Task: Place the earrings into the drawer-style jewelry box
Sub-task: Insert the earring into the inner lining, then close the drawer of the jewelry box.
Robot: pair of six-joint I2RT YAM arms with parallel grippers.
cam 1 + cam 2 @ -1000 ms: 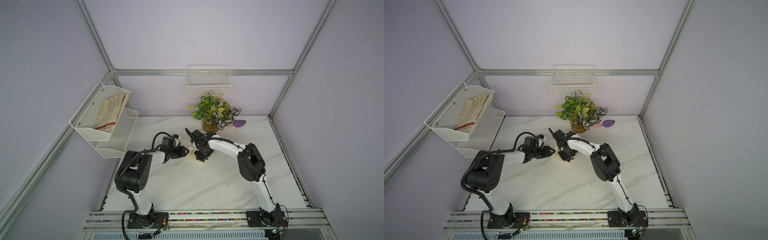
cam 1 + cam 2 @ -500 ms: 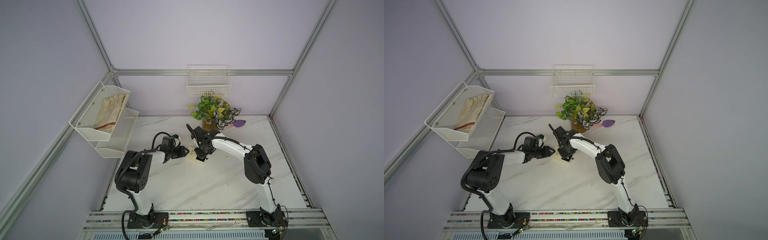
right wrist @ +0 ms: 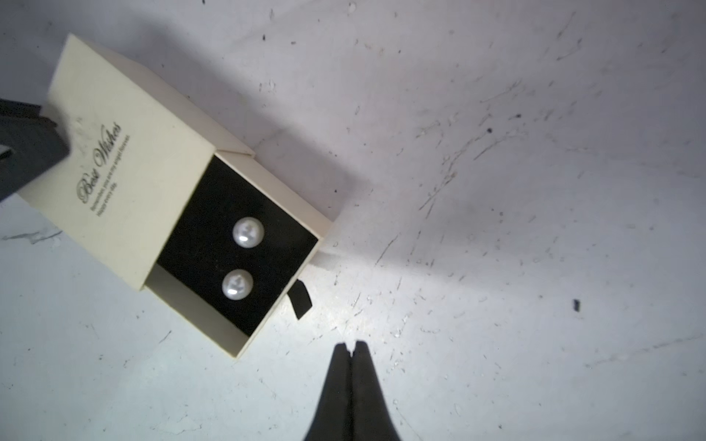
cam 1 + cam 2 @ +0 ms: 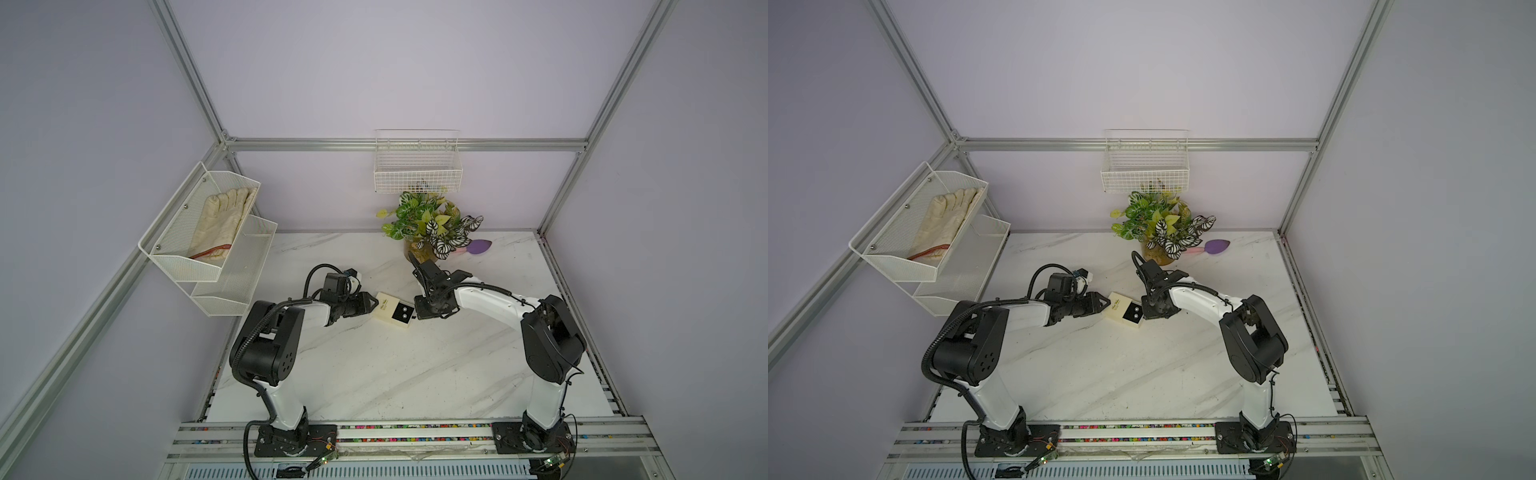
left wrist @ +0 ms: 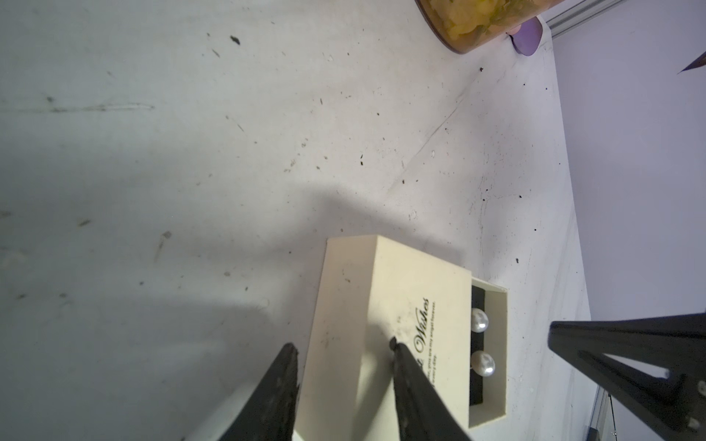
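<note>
Right wrist view shows the earrings [image 3: 248,232] both seated on the black lining [image 3: 214,198] of the tray drawn out of the drawer-style jewelry box [image 3: 114,152] on the desk [image 3: 496,229]. The left end effector [image 5: 342,343] pinches the box's sleeve between narrowed jaws, likely to brace it. The right end effector [image 3: 350,345], jaws pressed together and empty, sits just off the box's pull tab [image 3: 300,298], probably to nudge the tray shut.

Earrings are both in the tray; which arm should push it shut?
Right. The right gripper, jaws shut, faces the front of the open tray; the left gripper grips the jewelry box.
</note>
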